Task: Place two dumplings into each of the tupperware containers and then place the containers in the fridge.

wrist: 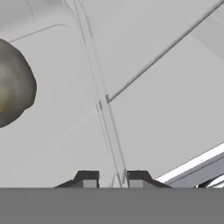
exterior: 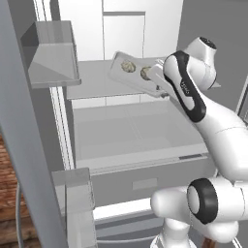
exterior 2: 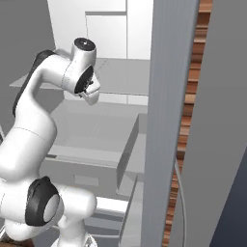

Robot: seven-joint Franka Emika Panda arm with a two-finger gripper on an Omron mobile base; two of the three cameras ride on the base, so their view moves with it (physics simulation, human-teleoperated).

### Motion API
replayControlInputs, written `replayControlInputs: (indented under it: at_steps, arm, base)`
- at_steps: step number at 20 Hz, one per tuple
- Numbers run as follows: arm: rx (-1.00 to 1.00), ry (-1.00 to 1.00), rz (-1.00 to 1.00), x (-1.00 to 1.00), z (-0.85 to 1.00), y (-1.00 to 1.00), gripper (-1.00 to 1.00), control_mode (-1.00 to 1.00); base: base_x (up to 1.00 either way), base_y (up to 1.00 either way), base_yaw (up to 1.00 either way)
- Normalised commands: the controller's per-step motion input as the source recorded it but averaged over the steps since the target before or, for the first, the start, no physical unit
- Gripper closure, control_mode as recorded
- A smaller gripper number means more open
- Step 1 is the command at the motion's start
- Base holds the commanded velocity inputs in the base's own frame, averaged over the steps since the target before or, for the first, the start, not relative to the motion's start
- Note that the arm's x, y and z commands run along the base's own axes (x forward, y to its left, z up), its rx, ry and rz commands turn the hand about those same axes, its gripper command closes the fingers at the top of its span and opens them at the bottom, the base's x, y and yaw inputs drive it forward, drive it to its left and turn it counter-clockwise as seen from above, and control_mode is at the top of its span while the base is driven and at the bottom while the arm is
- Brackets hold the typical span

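Now the fridge stands open, its pale shelf and drawers facing the arm. Held over the upper shelf is 1 tupperware container, tilted, with 2 dumplings inside, left of the wrist. The gripper is clamped on the container's thin wall, as the hand view shows, 1 dumpling looming at its left. To do this well, I judge: level the tray first so nothing rolls, carry it farther in over the shelf, lower until the base rests flat, then let go and withdraw straight back.
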Motion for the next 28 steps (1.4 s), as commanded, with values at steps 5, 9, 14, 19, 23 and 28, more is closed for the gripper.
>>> replayControlInputs:
  at_steps: [5, 9, 14, 19, 23, 28]
  arm:
    - [0.02, 0.00, 0.00, 1.00, 0.06, 0.00, 1.00, -1.00]
    - [0.01, 0.03, 0.00, 1.00, 0.02, 0.00, 1.00, -1.00]
    - [-0.01, 0.03, 0.00, 0.59, 0.00, 0.36, 1.00, -1.00]
    - [-0.06, 0.00, 0.00, 0.32, -0.10, 0.54, 1.00, -1.00]
    - [-0.04, 0.00, 0.00, 0.24, -0.28, 0.46, 1.00, -1.00]
    - [0.00, -0.05, 0.00, 0.17, -0.40, 0.27, 1.00, -1.00]
  base:
    - [0.00, 0.00, 0.00]
    - [0.00, 0.00, 0.00]
    - [0.00, 0.00, 0.00]
    - [0.00, 0.00, 0.00]
    - [0.00, 0.00, 0.00]
    - [0.00, 0.00, 0.00]
